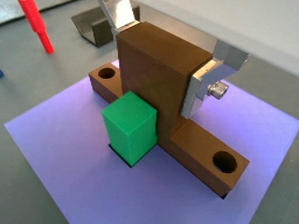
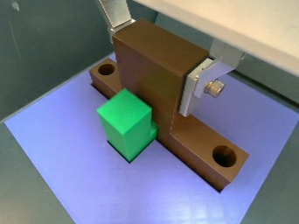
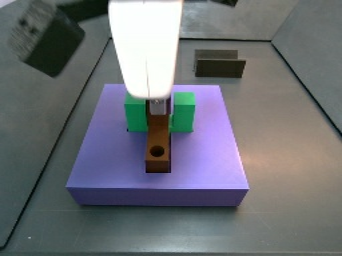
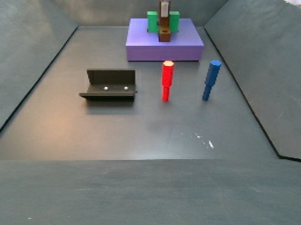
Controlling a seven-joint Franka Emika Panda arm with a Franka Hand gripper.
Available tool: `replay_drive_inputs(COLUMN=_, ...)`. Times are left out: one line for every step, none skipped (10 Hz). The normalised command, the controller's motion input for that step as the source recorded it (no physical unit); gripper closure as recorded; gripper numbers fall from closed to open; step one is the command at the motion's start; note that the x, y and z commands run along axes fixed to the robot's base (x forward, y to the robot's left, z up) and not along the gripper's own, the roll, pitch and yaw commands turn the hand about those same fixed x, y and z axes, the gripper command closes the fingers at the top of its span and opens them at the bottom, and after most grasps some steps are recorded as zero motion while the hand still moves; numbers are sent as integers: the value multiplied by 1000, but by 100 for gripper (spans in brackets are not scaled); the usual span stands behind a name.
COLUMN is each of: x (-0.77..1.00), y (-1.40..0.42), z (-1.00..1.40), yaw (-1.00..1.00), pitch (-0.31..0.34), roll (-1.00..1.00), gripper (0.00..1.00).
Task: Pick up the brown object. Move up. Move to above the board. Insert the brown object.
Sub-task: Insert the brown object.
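Note:
The brown object (image 1: 163, 74) (image 2: 158, 79) is a long bar with a round hole at each end and a tall upright middle part. Its bar lies along the middle of the purple board (image 1: 70, 166) (image 2: 70, 175), right beside the green block (image 1: 128, 127) (image 2: 126, 122). My gripper (image 1: 163, 52) (image 2: 162, 54) is shut on the upright part, one silver finger on each side. In both side views the gripper (image 3: 158, 105) (image 4: 165, 10) comes straight down onto the brown object (image 3: 159, 150) (image 4: 166, 35) over the board (image 3: 207, 170) (image 4: 188, 48). The slot is hidden under the bar.
The fixture (image 4: 109, 85) (image 3: 221, 65) (image 1: 93, 24) stands on the grey floor away from the board. A red peg (image 4: 167, 81) (image 1: 38, 31) and a blue peg (image 4: 212, 79) stand upright on the floor in front of the board. Grey walls enclose the floor.

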Motion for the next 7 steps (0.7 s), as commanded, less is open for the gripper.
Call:
replay_drive_inputs(x=3, y=0, z=-220, yaw=14, pitch=13, roll=20, gripper=100)
replay_drive_inputs(x=0, y=0, z=-283, yaw=9, pitch=0, roll=9, gripper=100)
replay_drive_inputs(x=0, y=0, z=-437, yaw=0, pitch=0, roll=0, gripper=100)
replay_drive_inputs(x=0, y=0, z=-529, yaw=0, pitch=6, roll=0, gripper=100)
replay_drive_inputs(x=0, y=0, z=-349, yaw=0, pitch=7, roll=0, gripper=100)
replay_drive_inputs(x=0, y=0, z=0, yaw=0, pitch=0, roll=-6, gripper=100)
replay_drive_inputs(x=0, y=0, z=0, yaw=0, pitch=0, roll=0, gripper=100)
